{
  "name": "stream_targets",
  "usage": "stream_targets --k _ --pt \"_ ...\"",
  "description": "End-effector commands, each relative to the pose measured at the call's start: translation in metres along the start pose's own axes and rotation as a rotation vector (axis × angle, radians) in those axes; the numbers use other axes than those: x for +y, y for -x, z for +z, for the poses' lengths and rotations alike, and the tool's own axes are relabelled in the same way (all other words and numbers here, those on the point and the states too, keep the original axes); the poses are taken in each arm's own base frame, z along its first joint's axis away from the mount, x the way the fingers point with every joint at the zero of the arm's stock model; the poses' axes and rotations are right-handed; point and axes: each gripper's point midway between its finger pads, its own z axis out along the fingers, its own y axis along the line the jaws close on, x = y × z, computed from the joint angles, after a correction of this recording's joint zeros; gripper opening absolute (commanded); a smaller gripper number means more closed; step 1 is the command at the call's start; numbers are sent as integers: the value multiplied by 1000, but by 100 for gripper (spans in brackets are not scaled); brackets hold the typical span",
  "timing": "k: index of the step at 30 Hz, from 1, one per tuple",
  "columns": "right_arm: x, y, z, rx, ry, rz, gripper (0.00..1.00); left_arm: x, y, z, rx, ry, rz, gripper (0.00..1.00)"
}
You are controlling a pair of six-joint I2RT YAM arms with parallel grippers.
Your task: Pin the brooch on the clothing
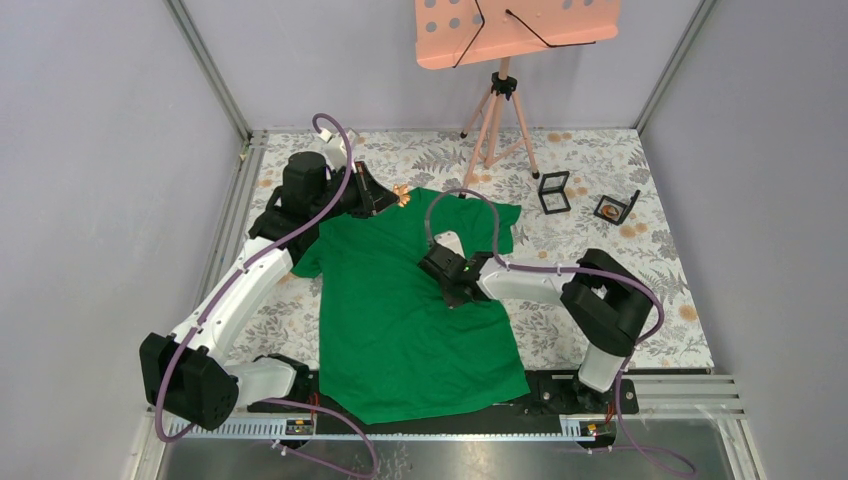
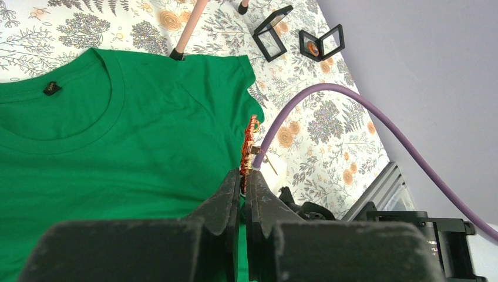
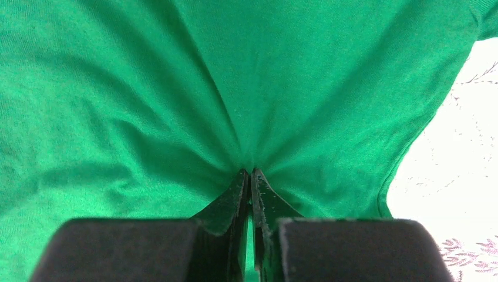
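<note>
left arm (image 1: 235, 295) is stretched way out toward the far left corner, elbow low, wrist turned inward, left claw (image 2: 245, 179) clamped tight on the brooch (image 2: 251, 141). right arm (image 1: 540, 280) folds in low toward the middle, right claw (image 3: 251, 174) tips pinched together on a pucker of the shirt (image 3: 176, 88)

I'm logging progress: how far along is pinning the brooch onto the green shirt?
Done: the brooch is picked up, the jaws of the left gripper shut on it. In hand: the right gripper pinches a fold of the T-shirt, creases running to its jaws. Left: bringing brooch to fabric and pinning it; nothing is attached yet.
</note>
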Motion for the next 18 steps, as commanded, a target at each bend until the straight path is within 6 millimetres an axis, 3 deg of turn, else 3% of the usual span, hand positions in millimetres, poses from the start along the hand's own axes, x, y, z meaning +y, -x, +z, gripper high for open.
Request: stream_targets --k 1,6,11,18 --pt "0 -16 -13 44 18 12 7 -11 12 -5 -52 -50 21 0" --pt "2 5 -25 4 18 -13 15 -10 10 -2 -43 -49 15 0" --pt "6 35 -43 -72 42 -54 35 -4 10 -2 -47 -22 17 0" --pt "22 77 -47 -136 157 -65 46 33 14 -16 -130 174 -21 0"
